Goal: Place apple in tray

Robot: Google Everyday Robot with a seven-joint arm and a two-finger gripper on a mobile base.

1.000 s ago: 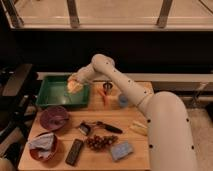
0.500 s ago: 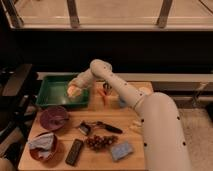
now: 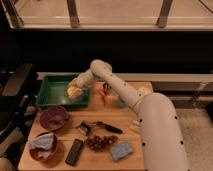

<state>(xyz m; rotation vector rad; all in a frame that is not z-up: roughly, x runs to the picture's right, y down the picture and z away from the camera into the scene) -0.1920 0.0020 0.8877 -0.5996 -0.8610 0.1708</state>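
Note:
The green tray (image 3: 50,95) lies at the table's back left corner. My arm reaches from the right down over it. The gripper (image 3: 74,92) is above the tray, near its right half, part open. I cannot tell where the apple is. The gripper may hide the fruit.
In front of the tray stands a dark-red bowl (image 3: 54,118), and a second bowl (image 3: 42,148) holding a crumpled cloth is nearer. Grapes (image 3: 100,142), a black flat device (image 3: 75,152), a blue sponge (image 3: 121,150), a black-handled tool (image 3: 98,127) and an orange item (image 3: 105,95) lie on the table. A dark chair (image 3: 15,87) stands left.
The gripper has come down a little, still above the tray's right side, opened, and shifted slightly left.

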